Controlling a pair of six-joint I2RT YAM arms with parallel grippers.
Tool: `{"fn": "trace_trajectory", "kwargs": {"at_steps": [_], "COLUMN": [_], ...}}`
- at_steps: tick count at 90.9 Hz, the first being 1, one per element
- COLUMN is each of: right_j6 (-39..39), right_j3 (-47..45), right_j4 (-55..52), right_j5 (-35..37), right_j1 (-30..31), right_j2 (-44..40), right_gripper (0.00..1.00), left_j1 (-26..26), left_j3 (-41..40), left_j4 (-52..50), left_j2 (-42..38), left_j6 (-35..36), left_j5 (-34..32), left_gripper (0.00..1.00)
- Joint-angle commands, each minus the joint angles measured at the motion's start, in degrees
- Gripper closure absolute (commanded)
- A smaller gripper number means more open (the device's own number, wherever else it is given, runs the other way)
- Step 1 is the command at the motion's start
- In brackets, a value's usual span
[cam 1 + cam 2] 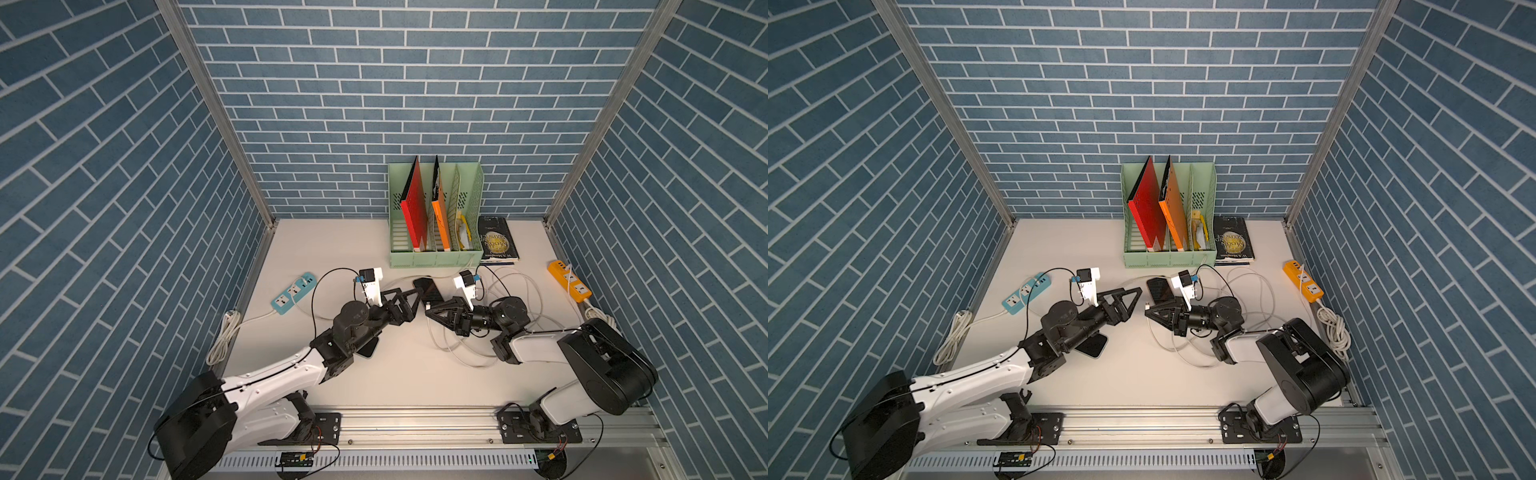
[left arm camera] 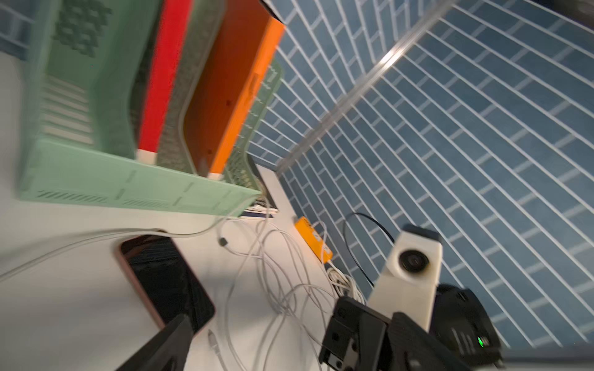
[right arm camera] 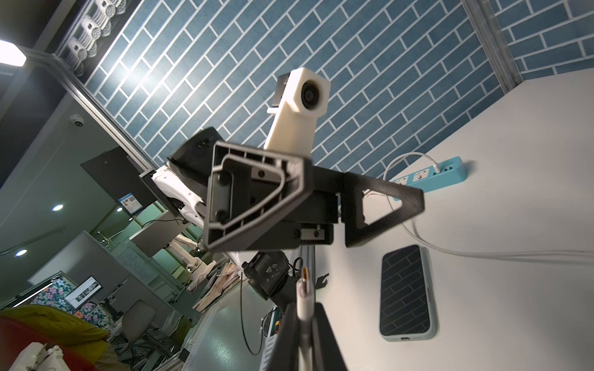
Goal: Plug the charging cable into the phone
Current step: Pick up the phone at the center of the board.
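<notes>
Not plugged yet: right pincer is clamped on the charging cable plug, left pincer spread wide and empty, phone flat on the tabletop just before the green file rack, insertion remaining.

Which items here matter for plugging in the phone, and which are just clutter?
Job: charging cable plug, pinched in the right tool; dark phone beside the open left tool.
Lying about: light-blue-cased phone (probably spare), blue power strip, orange power strip, green file rack, black book, loose white cables.
</notes>
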Motion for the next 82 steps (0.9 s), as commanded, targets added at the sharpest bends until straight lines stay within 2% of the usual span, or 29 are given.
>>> {"fn": "trace_trajectory", "kwargs": {"at_steps": [1, 15, 30, 56, 73, 82], "right_j6": [-9.2, -17.8, -19.4, -19.7, -19.8, -19.8], "right_j3": [1.2, 1.7, 1.2, 0.4, 0.2, 0.3], "right_j4": [-11.3, -25.8, -28.8, -29.1, -29.4, -29.4], "right_j5": [3.4, 9.1, 11.7, 12.1, 12.3, 12.4], "right_j1": [-0.2, -0.2, -0.2, 0.0, 0.0, 0.1], "right_j2": [-3.4, -7.9, -9.2, -10.3, -10.1, -10.1], "right_gripper": [1.0, 1.0, 1.0, 1.0, 1.0, 1.0], "left_j1": [0.6, 0.8, 0.8, 0.8, 0.8, 0.9], "left_j3": [4.1, 6.4, 9.5, 14.9, 17.3, 18.5], "left_j4": [-37.8, -52.4, -62.9, -66.6, -70.9, -72.6], "left_j2": [-2.0, -0.1, 5.3, 16.5, 20.8, 22.4], "left_j6": [-14.6, -27.7, -40.6, -46.1, -52.2, -52.8], "left_j5": [-20.8, -21.4, -20.3, -16.6, -17.4, -19.4], "left_gripper": [0.0, 0.0, 0.0, 0.0, 0.0, 0.0]}}
